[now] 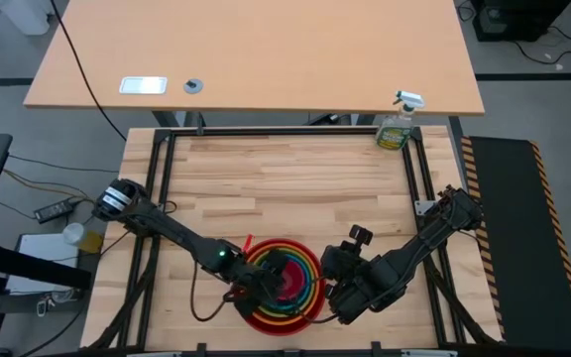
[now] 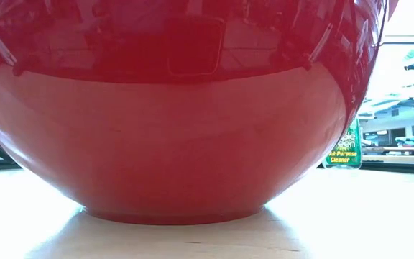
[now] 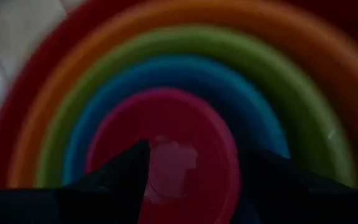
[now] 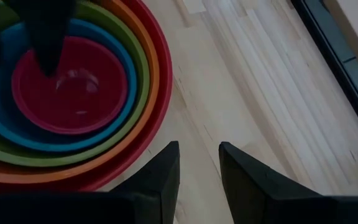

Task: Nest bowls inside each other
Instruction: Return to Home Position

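Five bowls sit nested near the table's front edge: red (image 1: 274,324) outermost, its base on the wood (image 2: 178,144), then orange (image 3: 185,12), yellow-green (image 3: 185,40), blue (image 3: 185,67) and pink (image 3: 179,118) innermost. My left gripper (image 3: 194,158) is open and slants down over the pink bowl (image 4: 73,87). One finger is over the pink bowl's inside, the other over its rim. My right gripper (image 4: 197,165) hovers over bare wood just right of the stack (image 1: 337,302). It stands open with a narrow gap and nothing between its fingers. My left gripper's open fingers (image 4: 45,46) stand on either side of the pink bowl's rim (image 3: 232,146), coming from above at a slant. I cannot tell whether they touch it. The pink bowl lies level inside the blue one.
A green spray bottle (image 1: 397,127) stands at the table's far right corner (image 2: 346,147). Black frame rails (image 1: 163,198) run along the table's sides. Bare wood lies beyond and to both sides of the stack.
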You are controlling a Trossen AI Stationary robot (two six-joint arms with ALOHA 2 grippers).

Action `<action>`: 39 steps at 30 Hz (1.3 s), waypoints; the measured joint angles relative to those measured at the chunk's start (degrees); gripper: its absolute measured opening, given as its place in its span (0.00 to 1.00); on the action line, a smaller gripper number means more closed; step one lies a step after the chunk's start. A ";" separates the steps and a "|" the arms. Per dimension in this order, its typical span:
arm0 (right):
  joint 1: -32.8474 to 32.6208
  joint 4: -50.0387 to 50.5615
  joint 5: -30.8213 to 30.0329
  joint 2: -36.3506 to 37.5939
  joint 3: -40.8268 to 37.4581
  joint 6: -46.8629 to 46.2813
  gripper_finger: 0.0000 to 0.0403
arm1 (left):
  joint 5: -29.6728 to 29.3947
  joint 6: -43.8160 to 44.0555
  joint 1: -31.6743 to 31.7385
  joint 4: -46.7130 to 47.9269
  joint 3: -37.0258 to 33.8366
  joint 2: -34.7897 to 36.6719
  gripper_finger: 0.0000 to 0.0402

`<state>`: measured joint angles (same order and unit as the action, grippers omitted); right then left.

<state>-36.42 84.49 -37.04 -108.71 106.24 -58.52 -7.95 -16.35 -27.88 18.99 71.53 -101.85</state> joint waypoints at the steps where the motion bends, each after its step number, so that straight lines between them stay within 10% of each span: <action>1: 0.00 0.00 0.00 0.00 0.00 0.01 0.30 | 0.01 -0.67 -0.32 -0.16 0.00 0.78 0.61; 20: -1.49 0.85 -5.45 5.78 -4.44 -1.48 0.27 | -1.55 -1.19 -3.16 0.10 -7.22 12.05 0.45; 39: 2.09 -58.60 -8.28 42.55 -63.05 10.35 0.22 | -1.50 0.72 6.11 -35.39 -35.01 43.47 0.39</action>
<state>-34.34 25.88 -45.31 -66.16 43.18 -48.17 -9.45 -15.64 -21.77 -16.40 36.51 -58.38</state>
